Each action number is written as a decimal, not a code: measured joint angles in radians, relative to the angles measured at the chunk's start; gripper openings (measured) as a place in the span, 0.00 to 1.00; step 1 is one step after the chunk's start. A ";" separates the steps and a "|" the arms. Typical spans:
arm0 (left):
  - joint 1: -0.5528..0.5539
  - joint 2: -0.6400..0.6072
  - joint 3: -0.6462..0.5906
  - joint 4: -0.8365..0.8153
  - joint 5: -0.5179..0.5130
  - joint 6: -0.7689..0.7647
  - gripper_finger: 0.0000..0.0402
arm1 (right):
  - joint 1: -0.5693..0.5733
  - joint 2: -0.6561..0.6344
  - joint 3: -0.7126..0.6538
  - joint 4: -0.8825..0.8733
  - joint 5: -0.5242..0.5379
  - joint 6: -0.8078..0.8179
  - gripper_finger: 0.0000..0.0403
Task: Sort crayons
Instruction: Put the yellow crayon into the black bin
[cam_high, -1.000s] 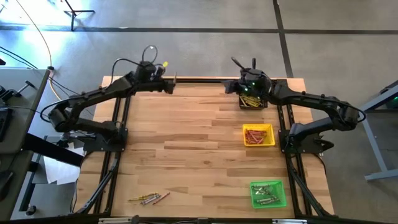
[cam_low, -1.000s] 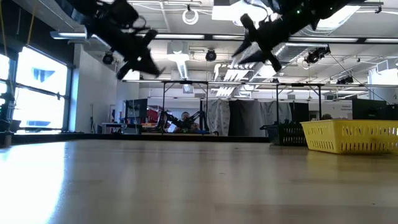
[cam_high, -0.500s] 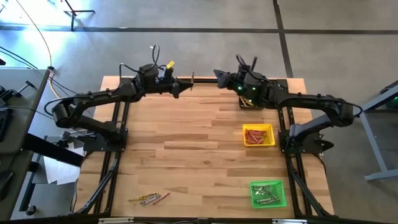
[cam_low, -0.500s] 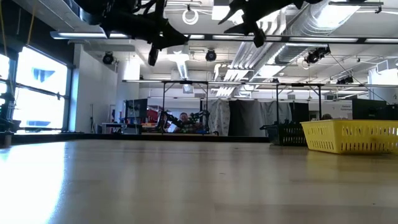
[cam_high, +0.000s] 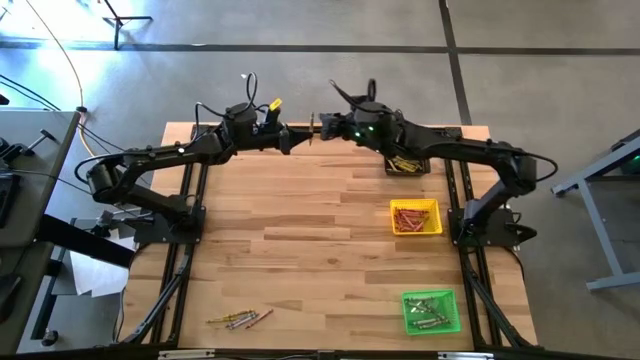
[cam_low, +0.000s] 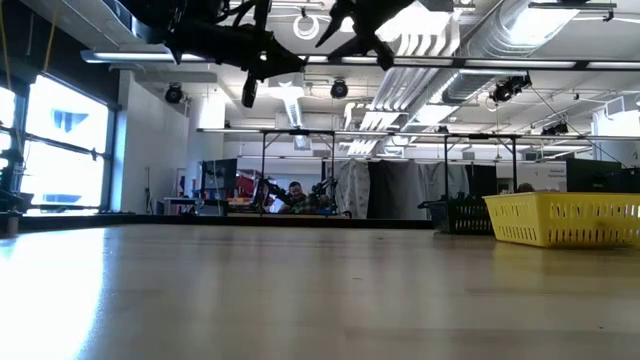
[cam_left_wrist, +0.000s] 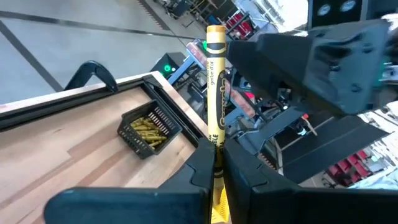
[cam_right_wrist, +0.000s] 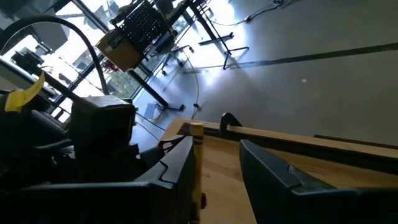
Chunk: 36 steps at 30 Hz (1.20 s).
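Observation:
My left gripper (cam_high: 298, 134) is shut on a yellow crayon (cam_left_wrist: 215, 93), high above the middle of the table's far edge. My right gripper (cam_high: 324, 122) is open and faces it from the right. In the right wrist view its fingers (cam_right_wrist: 181, 167) stand on either side of the crayon's free end (cam_right_wrist: 196, 134). A black tray (cam_high: 406, 164) holds yellow crayons, a yellow tray (cam_high: 415, 217) holds red ones, and a green tray (cam_high: 431, 311) holds greyish ones. Several loose crayons (cam_high: 241, 320) lie at the near left. My left gripper pinches the yellow crayon between its two fingers, on the wrapped shaft toward one end (cam_left_wrist: 216, 144). The fingers come level from the table's left and lie across the crayon. The longer part sticks out past them, and the crayon is lifted clear of the table. My right gripper has the crayon's free end close against one finger's inner side (cam_right_wrist: 189, 163); whether it touches, I cannot tell.
The three trays stand in a row along the table's right side, from far to near. The wide wooden middle (cam_high: 310, 230) carries nothing. The arms' dark frames run along the left and right edges.
My left gripper has gone toward the table's right along the far edge with the crayon, then held still. My right gripper has left the black tray and gone toward the table's left, up to the crayon, its fingers staying apart.

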 joint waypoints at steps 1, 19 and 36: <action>0.000 0.000 0.000 -0.002 -0.003 0.000 0.03 | 0.000 0.016 0.026 -0.015 -0.009 0.000 0.28; -0.026 -0.001 0.000 0.002 -0.004 -0.010 0.03 | -0.003 0.163 0.237 -0.200 -0.157 -0.018 0.28; -0.039 -0.001 0.000 0.000 -0.018 -0.007 0.01 | -0.006 0.163 0.236 -0.228 -0.169 -0.041 0.03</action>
